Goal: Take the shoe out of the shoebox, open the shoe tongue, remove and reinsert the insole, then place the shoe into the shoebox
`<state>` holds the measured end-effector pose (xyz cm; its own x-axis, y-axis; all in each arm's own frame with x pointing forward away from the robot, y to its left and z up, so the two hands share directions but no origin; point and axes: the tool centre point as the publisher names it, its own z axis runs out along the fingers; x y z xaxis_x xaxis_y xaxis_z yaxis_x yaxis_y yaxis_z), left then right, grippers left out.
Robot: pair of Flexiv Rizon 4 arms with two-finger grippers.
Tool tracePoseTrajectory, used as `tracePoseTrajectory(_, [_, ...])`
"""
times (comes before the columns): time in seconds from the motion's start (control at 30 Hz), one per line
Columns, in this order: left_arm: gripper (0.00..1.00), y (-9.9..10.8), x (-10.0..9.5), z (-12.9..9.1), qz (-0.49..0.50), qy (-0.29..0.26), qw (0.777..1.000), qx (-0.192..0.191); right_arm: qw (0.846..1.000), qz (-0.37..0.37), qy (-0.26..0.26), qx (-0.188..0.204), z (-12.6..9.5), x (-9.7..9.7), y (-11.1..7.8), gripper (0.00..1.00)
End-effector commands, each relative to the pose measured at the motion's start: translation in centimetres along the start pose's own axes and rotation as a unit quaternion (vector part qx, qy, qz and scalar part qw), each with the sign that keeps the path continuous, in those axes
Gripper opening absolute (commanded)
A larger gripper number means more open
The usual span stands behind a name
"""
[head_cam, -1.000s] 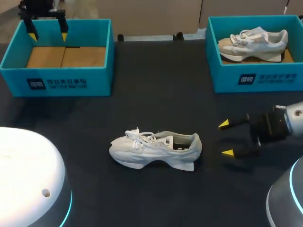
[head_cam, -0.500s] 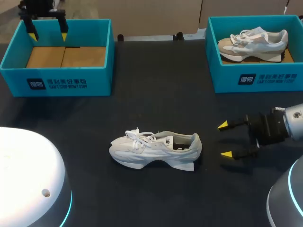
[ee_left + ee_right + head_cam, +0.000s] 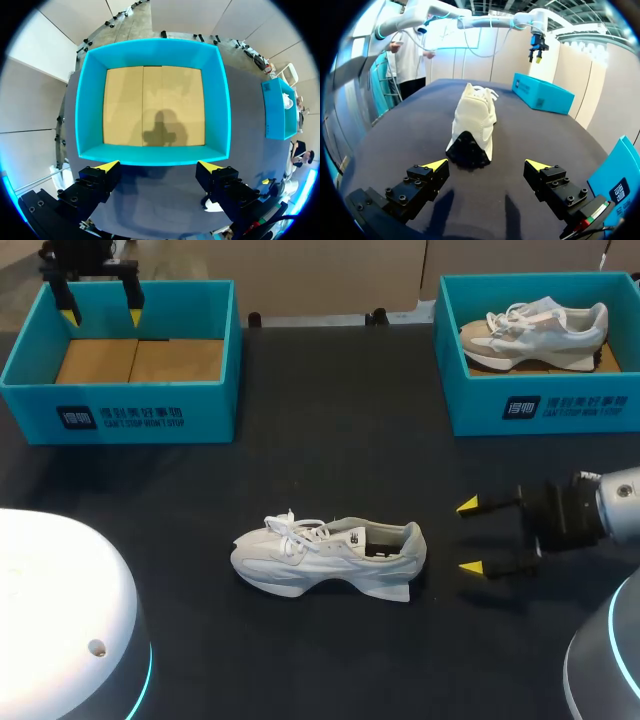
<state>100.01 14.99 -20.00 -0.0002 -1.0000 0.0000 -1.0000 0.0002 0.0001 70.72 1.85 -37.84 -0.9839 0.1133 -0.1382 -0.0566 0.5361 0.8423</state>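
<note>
A white shoe (image 3: 328, 558) lies already unboxed on the worktop (image 3: 330, 440), just ahead of my right pincer (image 3: 468, 536), spread apart and empty; tongue, insole and reboxing remain.

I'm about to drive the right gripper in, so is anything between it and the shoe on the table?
Nothing visible: only bare table lies between the open right gripper and the shoe, whose heel faces it.
</note>
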Motion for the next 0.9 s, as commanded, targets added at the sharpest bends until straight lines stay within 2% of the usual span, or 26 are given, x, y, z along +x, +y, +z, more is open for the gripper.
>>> tracePoseTrajectory(0.03, [1.0, 0.0, 0.0, 0.0, 0.0, 0.0, 1.0, 0.0, 1.0, 0.005, -0.008, 0.002, 0.4, 0.8, 0.2, 1.0])
tracePoseTrajectory(0.27, [1.0, 0.0, 0.0, 0.0, 0.0, 0.0, 1.0, 0.0, 1.0, 0.022, -0.012, -0.006, 1.2, 1.3, 0.1, 1.0])
tracePoseTrajectory(0.43, [1.0, 0.0, 0.0, 0.0, 0.0, 0.0, 1.0, 0.0, 0.999, 0.036, -0.012, 0.003, 2.0, 1.8, 0.8, 1.0])
tracePoseTrajectory(0.6, [1.0, 0.0, 0.0, 0.0, 0.0, 0.0, 1.0, 0.0, 0.999, 0.047, -0.027, -0.005, 3.1, 2.1, 1.5, 1.0])
tracePoseTrajectory(0.9, [1.0, 0.0, 0.0, 0.0, 0.0, 0.0, 1.0, 0.0, 0.999, 0.044, -0.025, -0.008, 5.4, 2.0, 2.4, 1.0])
